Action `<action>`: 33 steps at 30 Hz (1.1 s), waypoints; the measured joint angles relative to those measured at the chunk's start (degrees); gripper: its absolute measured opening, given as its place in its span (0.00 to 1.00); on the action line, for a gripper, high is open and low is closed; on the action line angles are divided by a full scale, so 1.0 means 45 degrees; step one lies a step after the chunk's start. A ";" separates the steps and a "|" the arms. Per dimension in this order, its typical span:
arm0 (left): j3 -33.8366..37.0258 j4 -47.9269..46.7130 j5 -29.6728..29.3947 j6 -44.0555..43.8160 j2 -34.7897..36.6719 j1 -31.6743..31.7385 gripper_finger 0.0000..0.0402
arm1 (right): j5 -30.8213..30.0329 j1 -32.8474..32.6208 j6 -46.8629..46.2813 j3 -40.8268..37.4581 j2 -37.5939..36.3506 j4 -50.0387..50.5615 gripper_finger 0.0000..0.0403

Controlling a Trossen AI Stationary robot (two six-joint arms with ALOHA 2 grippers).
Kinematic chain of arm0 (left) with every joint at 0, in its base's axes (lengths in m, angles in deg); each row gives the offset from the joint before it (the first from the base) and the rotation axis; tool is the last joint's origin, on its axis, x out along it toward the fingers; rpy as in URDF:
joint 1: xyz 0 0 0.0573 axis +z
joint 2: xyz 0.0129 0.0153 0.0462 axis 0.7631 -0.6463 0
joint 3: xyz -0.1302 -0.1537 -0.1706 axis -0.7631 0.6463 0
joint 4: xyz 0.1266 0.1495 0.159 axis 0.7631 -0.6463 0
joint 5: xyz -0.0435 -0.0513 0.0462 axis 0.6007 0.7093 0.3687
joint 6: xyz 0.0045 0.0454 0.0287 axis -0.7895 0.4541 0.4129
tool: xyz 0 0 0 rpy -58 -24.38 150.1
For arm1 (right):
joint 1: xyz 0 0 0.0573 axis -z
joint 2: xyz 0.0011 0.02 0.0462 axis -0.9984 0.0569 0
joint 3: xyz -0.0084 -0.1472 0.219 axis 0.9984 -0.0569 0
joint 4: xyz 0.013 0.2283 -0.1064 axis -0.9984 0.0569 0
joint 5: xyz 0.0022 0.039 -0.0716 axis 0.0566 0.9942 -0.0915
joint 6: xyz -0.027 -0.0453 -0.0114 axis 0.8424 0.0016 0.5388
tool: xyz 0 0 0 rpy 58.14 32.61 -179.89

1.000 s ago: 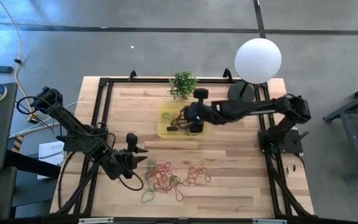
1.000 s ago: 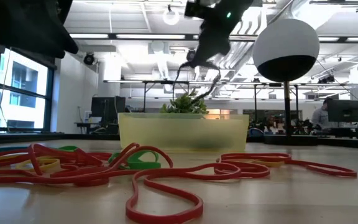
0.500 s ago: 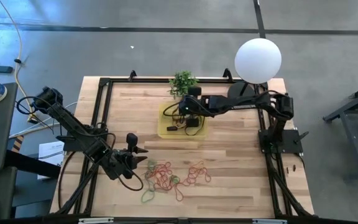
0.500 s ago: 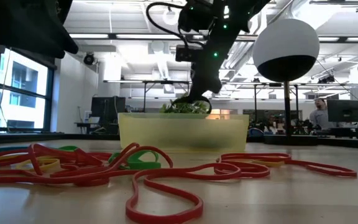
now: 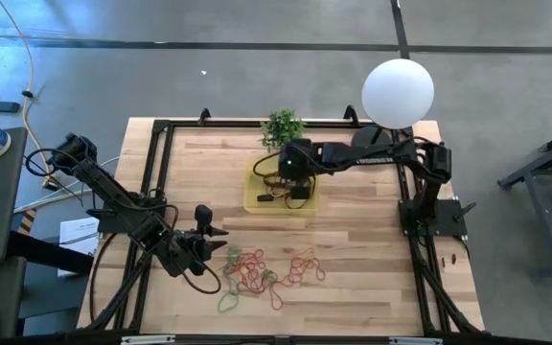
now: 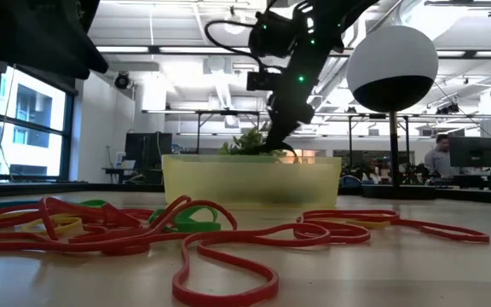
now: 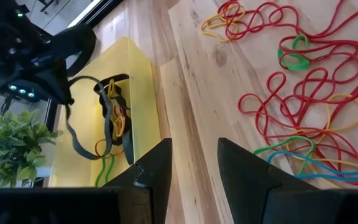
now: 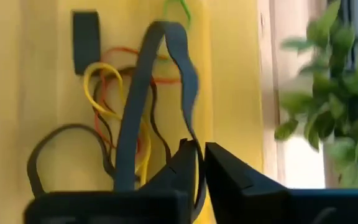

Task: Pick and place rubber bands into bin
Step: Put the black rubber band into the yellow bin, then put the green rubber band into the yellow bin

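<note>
The bin (image 5: 255,202) is a yellow tray at the table's far middle, with several rubber bands inside it (image 8: 114,102). My right gripper (image 5: 284,178) reaches down into it from the right and is shut on a dark grey rubber band (image 8: 143,93). A pile of red, green, yellow and blue rubber bands (image 5: 266,270) lies loose on the wood at the near middle. My left gripper (image 5: 220,238) hovers open just left of that pile, with nothing between its fingers (image 7: 194,158). My right gripper pinches one end of the dark grey band (image 8: 193,148) between its two fingertips. The fingers slant down from above, from the table's right side. The band hangs slack below them (image 7: 73,134), and its lower loop lies in the bin among the other bands.
A small green potted plant (image 5: 282,126) stands just beyond the bin's far wall. A white globe lamp (image 5: 398,92) stands at the far right. A black frame runs around the table's edges (image 5: 161,134). Bare wood lies between the bin and the pile.
My right gripper has gone almost straight down from above the bin's middle, and has tipped more steeply down. The dark band, which hung in the air above the bin, now droops into it.
</note>
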 joint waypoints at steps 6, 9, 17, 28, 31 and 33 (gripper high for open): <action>-0.0005 0.0075 0.0000 -0.0006 0.0000 0.0000 0.29 | 0.0100 0.0186 -0.0671 0.0000 -0.0005 0.0631 0.25; -0.0005 0.0108 0.0003 -0.0008 0.0000 0.0000 0.29 | 0.0258 0.0181 -0.0697 0.0000 -0.0012 0.0670 0.34; -0.0005 0.0087 0.0638 0.0476 0.0000 0.0000 0.29 | 0.0649 -0.0185 -0.0589 0.0000 -0.0072 0.0711 0.48; -0.0005 -0.0966 0.3052 0.1363 0.0003 0.0172 0.29 | 0.0890 -0.2382 -0.0558 0.0005 -0.0788 0.0665 0.39; -0.0010 -0.0949 0.3557 0.0690 -0.0182 0.0959 0.29 | 0.0893 -0.3219 -0.1077 0.0005 -0.0902 0.0665 0.36; -0.0010 -0.0824 0.3960 0.0566 -0.0505 0.1536 0.29 | 0.0862 -0.3836 -0.1370 0.0005 -0.0908 0.0665 0.34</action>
